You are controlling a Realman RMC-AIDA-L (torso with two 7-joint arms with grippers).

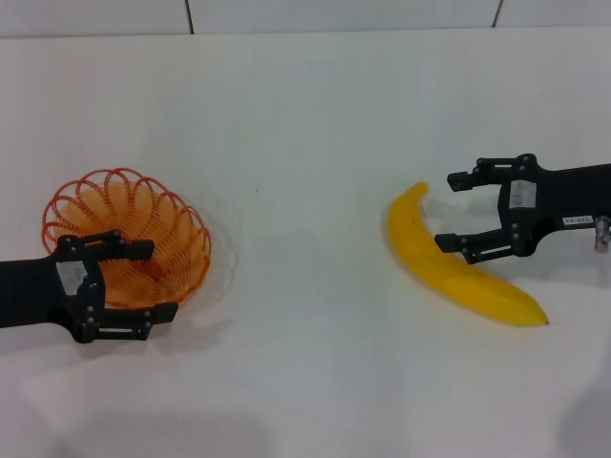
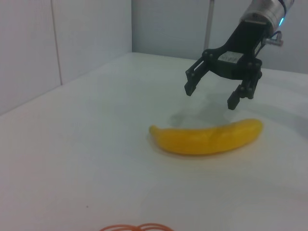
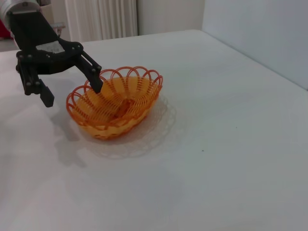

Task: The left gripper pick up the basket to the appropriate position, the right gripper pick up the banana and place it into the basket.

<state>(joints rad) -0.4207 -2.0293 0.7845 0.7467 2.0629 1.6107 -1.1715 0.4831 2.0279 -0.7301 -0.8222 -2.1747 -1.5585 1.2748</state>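
Observation:
The orange wire basket (image 1: 124, 229) stands on the white table at the left. My left gripper (image 1: 160, 281) is open at the basket's near rim, one finger over the inside and one outside it. The right wrist view shows the left gripper (image 3: 72, 91) straddling the rim of the basket (image 3: 115, 103). The yellow banana (image 1: 463, 267) lies on the table at the right. My right gripper (image 1: 447, 210) is open and empty, one finger over the banana's middle. In the left wrist view the right gripper (image 2: 210, 96) hovers a little above the banana (image 2: 207, 138), not touching it.
The white table (image 1: 305, 143) stretches between basket and banana. A white tiled wall (image 1: 334, 14) runs along its far edge. A sliver of the basket's rim (image 2: 137, 226) shows at the edge of the left wrist view.

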